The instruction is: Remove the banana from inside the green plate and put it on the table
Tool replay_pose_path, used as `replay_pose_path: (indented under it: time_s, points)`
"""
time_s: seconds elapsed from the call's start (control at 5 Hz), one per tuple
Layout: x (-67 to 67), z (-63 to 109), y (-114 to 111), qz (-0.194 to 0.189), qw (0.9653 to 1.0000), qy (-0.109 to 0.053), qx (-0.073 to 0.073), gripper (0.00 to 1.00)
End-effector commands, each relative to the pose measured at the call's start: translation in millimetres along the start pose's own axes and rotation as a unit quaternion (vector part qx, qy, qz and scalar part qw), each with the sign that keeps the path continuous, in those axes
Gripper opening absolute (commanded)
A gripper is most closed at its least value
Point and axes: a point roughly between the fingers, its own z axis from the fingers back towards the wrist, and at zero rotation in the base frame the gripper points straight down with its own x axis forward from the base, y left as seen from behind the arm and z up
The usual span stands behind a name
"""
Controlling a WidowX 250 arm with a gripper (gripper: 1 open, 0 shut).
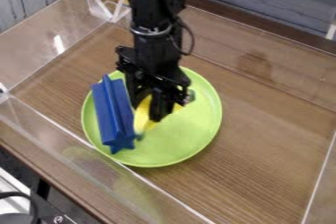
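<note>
From my feed, the green plate [197, 135] sits on the table [269, 110], toward its near-left part. Inside the plate, a block [116, 118] lies along the left side, running near to far. The banana [147, 118] sits just right of the block, under the gripper [157, 108], which hangs straight down over the plate's middle. The arm rises behind, toward the far side.

Robot-manipulation laboratory cell. A black arm [152, 12] stood over a wood-grain surface [269, 100] enclosed by clear acrylic walls [39, 31]; toy props, a green plate [197, 130] and a blue block [116, 115], lay on it, with cabling [16, 204] at the lower left corner.
</note>
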Motion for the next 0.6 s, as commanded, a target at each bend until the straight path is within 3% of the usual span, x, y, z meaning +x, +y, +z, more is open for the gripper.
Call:
replay_pose_path:
  time_s: [0.0, 0.4]
  points:
    - [-0.9, 6.5, -3.0, 0.015, 0.9996, -0.022, 0.004, 0.0]
    - [-4.8, 12.1, -4.5, 0.049, 0.9984, -0.026, 0.002, 0.0]
